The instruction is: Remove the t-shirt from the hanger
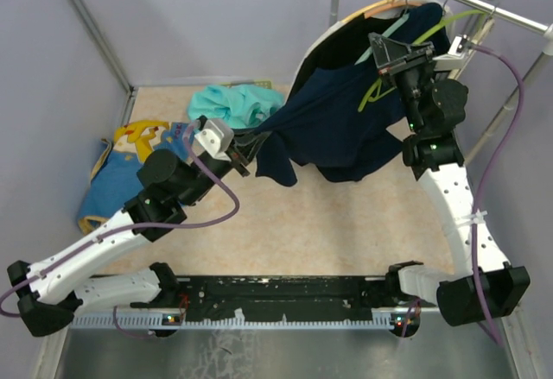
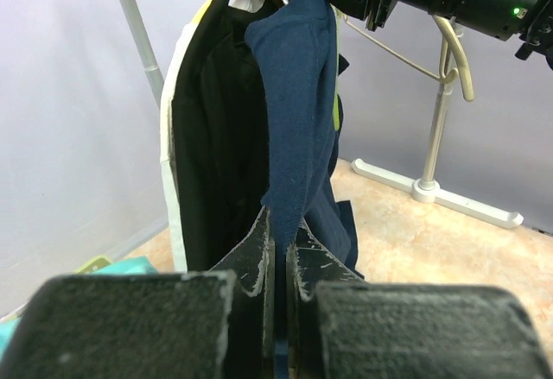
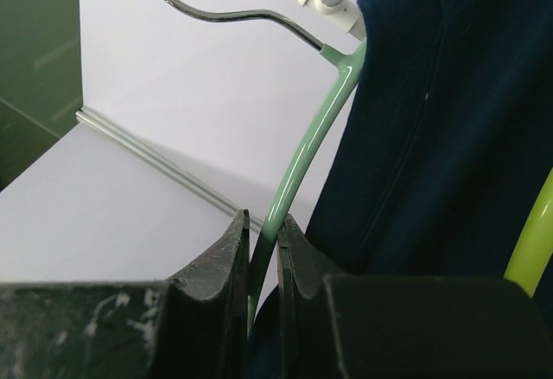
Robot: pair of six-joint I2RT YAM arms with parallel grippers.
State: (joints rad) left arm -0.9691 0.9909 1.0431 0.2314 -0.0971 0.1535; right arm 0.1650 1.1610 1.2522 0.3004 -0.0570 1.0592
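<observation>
While the left jaws clench on a corner of the navy t-shirt point(image 1: 337, 129), drawn taut, the right jaws grasp the mint hanger point(image 3: 313, 137) below its wire hook.

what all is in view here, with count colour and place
navy t-shirt: 1, dark blue, on the mint hanger
mint hanger: 1, pale green, on the rail
yellow-green hanger: 1, beside the mint hanger
black garment: 1, hanging left of the t-shirt
white garment: 1, behind the black garment
rail: 1, silver, far right
teal cloth: 1, table's far side
blue and yellow cloth: 1, table's left edge
table: 1, beige
left tool: 1, black, shut on t-shirt edge
right tool: 1, black, shut on mint hanger
</observation>
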